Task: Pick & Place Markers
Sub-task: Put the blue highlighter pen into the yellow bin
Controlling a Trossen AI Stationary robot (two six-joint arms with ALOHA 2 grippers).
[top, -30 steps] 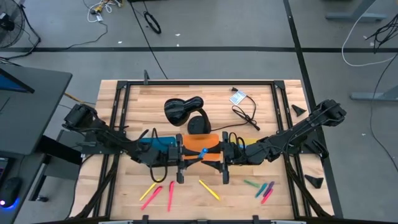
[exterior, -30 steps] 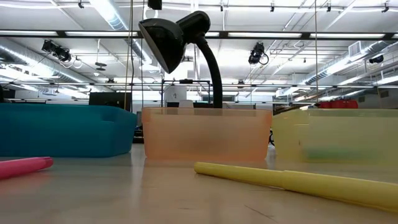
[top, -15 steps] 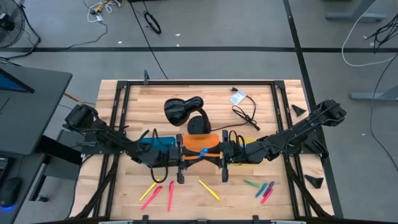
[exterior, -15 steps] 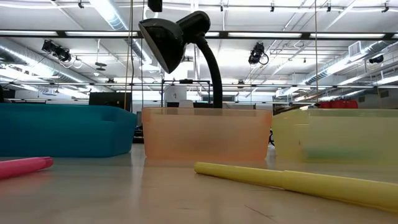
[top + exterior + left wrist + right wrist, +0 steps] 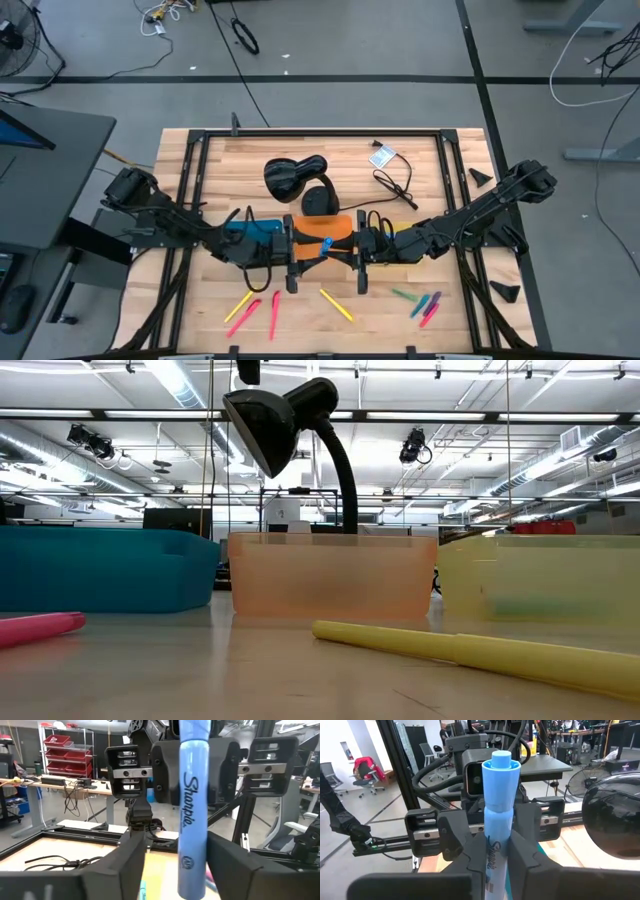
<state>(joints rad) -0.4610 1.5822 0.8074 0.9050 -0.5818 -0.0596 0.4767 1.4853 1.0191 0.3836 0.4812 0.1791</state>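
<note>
Handover above the orange tray [image 5: 330, 228]: right gripper [image 5: 492, 855] clenches the blue marker [image 5: 325, 245]; left gripper [image 5: 172, 855] stands released around it. Judged best: right closes squarely before left lets go.

The high camera hangs above the worktop [image 5: 420, 150] and looks straight down, far enough to take in its whole surface, both arms and the floor around. The low camera sits at worktop height, looking level across it into the room, very near a yellow marker [image 5: 470, 651] at lower right of its frame; the orange tray [image 5: 332, 575] at its centre is the one at the high frame's centre. Each wrist camera looks along its own claw, close on the blue marker [image 5: 192, 805] filling mid-frame, and faces the opposite arm's camera; both share that marker.
</note>
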